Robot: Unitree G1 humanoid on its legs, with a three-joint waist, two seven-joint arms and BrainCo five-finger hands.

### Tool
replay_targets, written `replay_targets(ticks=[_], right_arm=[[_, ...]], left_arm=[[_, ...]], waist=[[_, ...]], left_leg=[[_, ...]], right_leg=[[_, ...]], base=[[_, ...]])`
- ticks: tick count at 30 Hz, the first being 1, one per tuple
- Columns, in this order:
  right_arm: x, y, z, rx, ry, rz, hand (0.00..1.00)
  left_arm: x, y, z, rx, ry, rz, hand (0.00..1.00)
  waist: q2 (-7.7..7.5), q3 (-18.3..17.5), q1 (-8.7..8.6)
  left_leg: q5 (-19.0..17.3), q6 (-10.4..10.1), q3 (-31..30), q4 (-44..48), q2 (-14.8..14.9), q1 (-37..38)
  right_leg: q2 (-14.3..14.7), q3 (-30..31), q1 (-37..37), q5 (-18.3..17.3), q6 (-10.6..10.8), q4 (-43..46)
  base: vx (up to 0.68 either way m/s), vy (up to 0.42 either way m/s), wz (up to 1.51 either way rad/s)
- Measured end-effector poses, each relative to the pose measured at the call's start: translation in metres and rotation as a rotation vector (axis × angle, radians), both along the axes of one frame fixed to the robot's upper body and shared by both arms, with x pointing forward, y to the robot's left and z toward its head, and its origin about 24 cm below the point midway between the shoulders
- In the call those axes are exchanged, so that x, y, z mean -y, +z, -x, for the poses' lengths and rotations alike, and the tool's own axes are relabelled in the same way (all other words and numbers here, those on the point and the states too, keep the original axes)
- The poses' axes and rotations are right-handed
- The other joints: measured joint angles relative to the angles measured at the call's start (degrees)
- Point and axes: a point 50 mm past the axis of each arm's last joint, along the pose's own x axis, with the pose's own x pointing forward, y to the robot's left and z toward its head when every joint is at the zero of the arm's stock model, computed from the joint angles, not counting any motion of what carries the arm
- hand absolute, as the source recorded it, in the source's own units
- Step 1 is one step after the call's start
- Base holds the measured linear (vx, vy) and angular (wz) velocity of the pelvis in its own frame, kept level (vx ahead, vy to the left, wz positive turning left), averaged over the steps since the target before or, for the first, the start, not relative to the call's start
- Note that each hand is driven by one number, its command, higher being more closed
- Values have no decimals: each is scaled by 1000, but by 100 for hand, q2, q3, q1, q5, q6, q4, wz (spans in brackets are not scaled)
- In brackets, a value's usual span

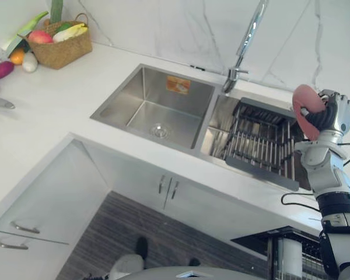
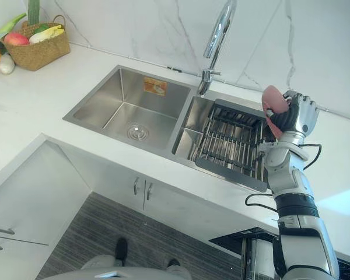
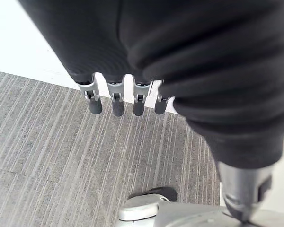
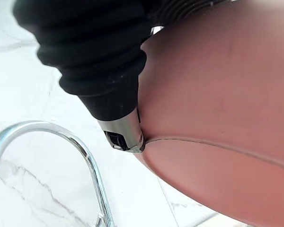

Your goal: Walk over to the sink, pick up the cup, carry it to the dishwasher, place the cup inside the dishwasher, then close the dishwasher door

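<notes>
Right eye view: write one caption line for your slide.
Right hand holds the pink cup aloft beside the dish rack in the sink.

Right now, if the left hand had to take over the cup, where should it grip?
Probably the bare rounded wall of the cup that sticks out past the right hand, coming from the robot's left: the right hand's fingers wrap the other side. The left hand hangs open.
</notes>
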Motion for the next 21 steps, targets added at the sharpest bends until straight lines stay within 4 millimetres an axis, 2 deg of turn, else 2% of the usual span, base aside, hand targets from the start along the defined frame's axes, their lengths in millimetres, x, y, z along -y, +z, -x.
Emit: replay_targets(ticks=[9, 12, 15, 18, 21], right_arm=[[-4, 7, 1, 29, 2, 42, 100], [-4, 16, 3, 56, 2, 66, 100], [5, 21, 9, 76, -33, 56, 100], [21, 17, 21, 40, -81, 92, 100], [35, 12, 33, 8, -126, 109, 100]], left_arm=[[1, -1, 2, -21, -6, 0, 0], [1, -1, 6, -35, -24, -8, 0], [2, -1, 10, -56, -43, -13, 0], [3, -2, 13, -76, -55, -11, 0], [3, -3, 18, -97, -58, -3, 0]], waist=[[0, -52, -99], [2, -58, -170], [-1, -79, -227], [-2, -184, -260], [-5, -214, -376]], left_leg=[[-36, 5, 98, 0, 7, 55], [-77, 14, 212, 1, 18, 92], [-131, 14, 371, 1, 19, 184], [-165, 21, 523, 1, 23, 188], [-215, 60, 794, 2, 40, 268]], right_leg=[[-3, 93, 3, 3, 3, -4], [0, 217, -12, 22, 8, -18], [-7, 361, -25, 27, 17, -24], [-9, 526, -118, 44, 38, -23], [-3, 785, -190, 101, 76, -23]], base=[[17, -3, -6], [29, -1, -21], [20, 9, -26], [29, 9, -28], [20, 16, -43]])
